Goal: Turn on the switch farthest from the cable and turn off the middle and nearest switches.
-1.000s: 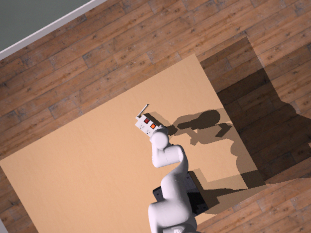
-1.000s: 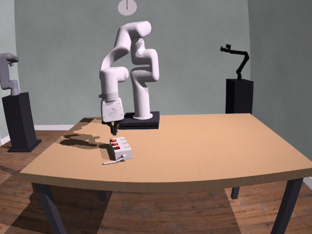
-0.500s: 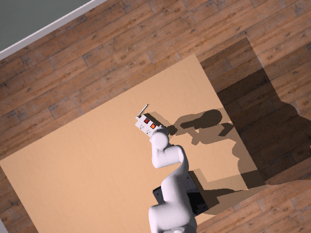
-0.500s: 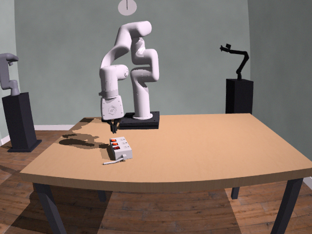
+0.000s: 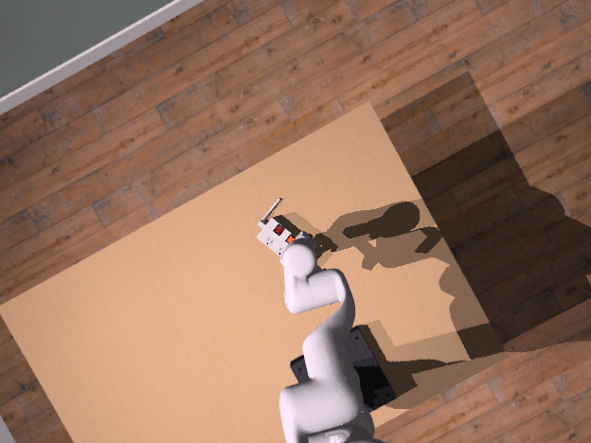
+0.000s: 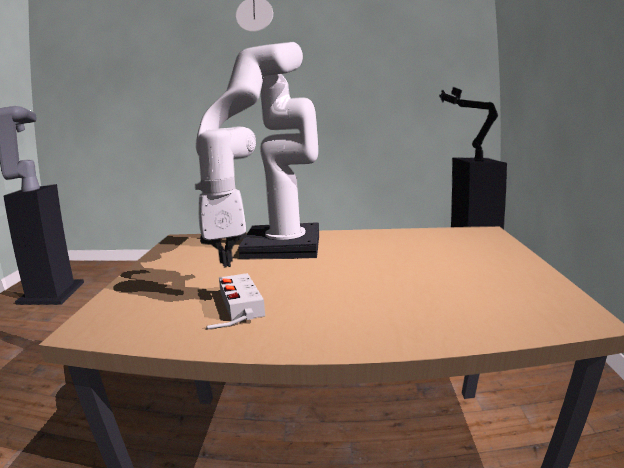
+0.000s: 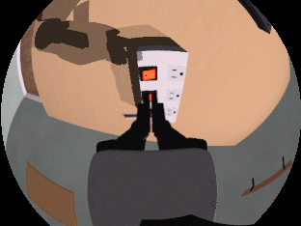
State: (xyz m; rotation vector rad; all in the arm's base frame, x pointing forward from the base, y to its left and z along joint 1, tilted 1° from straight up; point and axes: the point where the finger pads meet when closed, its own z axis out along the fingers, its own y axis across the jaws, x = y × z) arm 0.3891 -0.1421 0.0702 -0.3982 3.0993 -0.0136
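Observation:
A white power strip [image 6: 240, 297] lies flat on the tan table, right way up, with three red-orange rocker switches in a row and a short grey cable stub [image 6: 227, 323] at its near end. It also shows in the overhead view [image 5: 277, 234], partly under my arm, and in the wrist view [image 7: 161, 88]. My gripper [image 6: 225, 260] is shut and empty. It hangs above the strip's far end, away from the cable. In the wrist view the closed fingertips point at the strip, just below a bright orange switch [image 7: 150, 73].
My arm's black base plate [image 6: 279, 240] sits on the table behind the strip. Two black pedestals with other robot arms stand off the table, at the left [image 6: 37, 241] and at the right [image 6: 477, 191].

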